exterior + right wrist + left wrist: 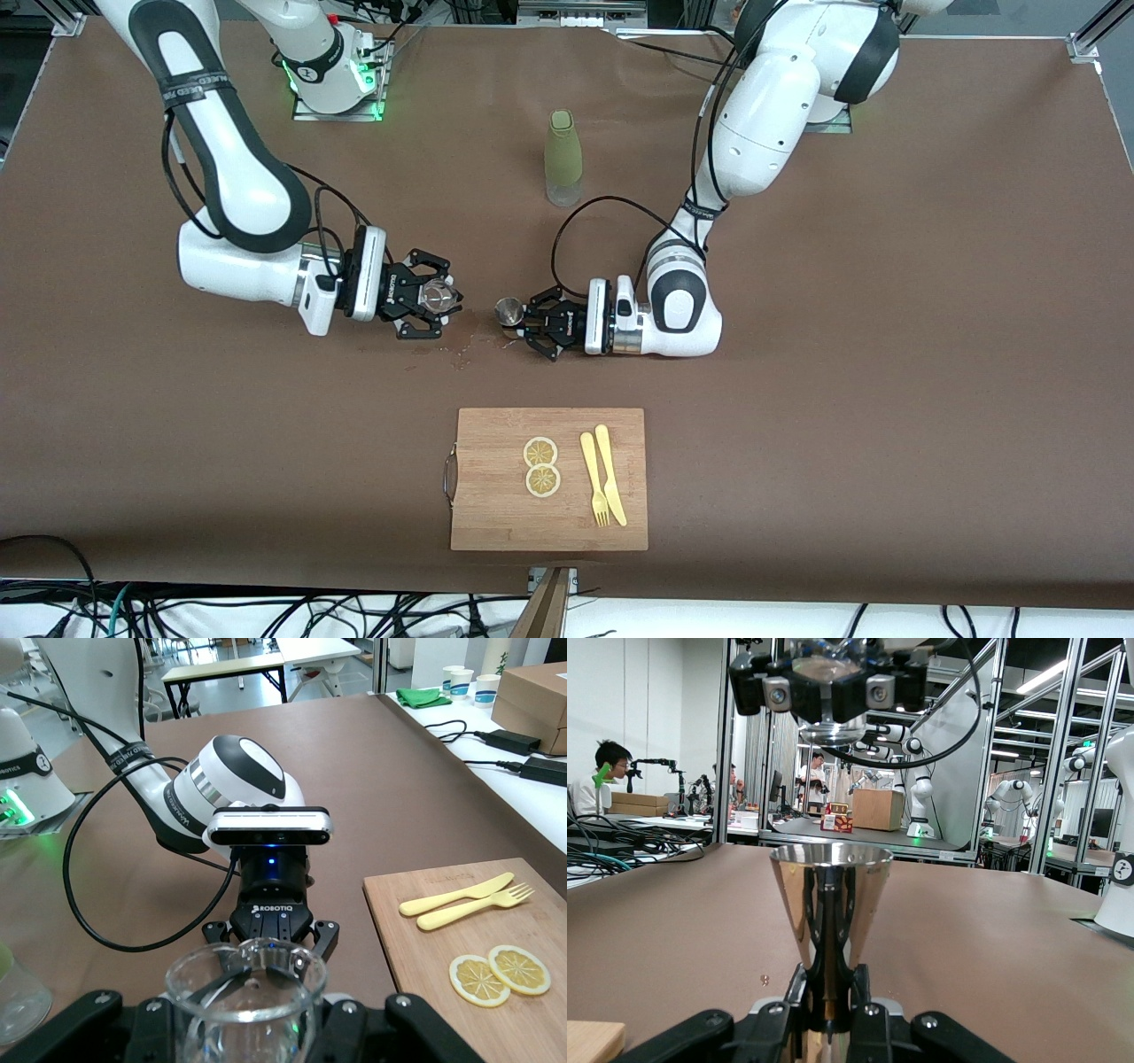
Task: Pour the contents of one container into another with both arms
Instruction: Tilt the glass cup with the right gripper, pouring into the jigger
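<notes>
Left gripper (523,330) clamps jigger (508,312); right gripper (440,304) clamps cup (436,296).

Tiny clear glass cup (436,295), transparent with a glinting rim, clamped in the right tool (431,306) above the counter (886,399), upright in the right wrist view. Small silvery metal jigger (508,312), two cones joined at a narrow waist, gripped at that waist by the left tool (523,330), standing upright, mouth up, just beside the cup, not touching.
</notes>
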Motion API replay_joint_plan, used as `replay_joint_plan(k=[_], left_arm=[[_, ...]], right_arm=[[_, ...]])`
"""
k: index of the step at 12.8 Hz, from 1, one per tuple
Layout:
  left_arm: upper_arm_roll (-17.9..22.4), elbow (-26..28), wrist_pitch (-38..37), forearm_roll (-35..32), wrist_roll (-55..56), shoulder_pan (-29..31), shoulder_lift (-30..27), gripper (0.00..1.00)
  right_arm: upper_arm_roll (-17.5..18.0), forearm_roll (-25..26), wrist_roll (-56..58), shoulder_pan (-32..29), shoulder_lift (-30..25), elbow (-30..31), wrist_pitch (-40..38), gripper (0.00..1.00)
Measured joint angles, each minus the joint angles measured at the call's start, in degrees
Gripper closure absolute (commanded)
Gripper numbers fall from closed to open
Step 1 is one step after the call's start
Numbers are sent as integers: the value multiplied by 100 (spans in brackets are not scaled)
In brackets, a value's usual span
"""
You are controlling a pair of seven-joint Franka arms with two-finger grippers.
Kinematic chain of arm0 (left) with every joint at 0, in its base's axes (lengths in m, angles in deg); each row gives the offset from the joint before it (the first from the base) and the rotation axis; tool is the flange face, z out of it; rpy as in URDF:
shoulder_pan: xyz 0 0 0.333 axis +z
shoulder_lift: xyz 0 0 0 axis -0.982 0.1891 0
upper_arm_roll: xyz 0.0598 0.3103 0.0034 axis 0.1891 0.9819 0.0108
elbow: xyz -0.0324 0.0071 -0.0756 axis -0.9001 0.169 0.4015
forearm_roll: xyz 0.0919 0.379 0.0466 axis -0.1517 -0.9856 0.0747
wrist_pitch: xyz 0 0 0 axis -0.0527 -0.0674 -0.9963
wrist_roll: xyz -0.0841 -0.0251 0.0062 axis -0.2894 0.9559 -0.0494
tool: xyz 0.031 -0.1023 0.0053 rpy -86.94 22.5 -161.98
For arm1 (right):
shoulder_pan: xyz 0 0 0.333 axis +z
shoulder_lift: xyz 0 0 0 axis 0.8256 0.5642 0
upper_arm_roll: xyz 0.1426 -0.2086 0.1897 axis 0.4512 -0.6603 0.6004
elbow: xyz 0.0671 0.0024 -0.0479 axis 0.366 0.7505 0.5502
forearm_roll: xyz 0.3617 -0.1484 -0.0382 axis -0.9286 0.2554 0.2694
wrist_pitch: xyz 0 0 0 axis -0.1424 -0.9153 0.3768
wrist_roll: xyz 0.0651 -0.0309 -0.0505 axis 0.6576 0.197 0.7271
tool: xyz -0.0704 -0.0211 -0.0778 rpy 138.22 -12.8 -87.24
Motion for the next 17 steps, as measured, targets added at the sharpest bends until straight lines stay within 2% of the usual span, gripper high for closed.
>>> replay_joint_plan(k=[2,6,13,17], left_arm=[[0,-96,105,12,49,-52,44,100],[0,-244,189,126,53,-127,161,100],[3,-286,226,127,53,-141,194,100],[3,-292,232,127,53,-141,199,100]], right_arm=[[189,181,-98,16,-10,49,314,84],[404,927,-657,75,-33,53,720,84],[417,1468,-802,259,13,91,1176,85],[429,2075,-1231,294,12,62,1325,85]])
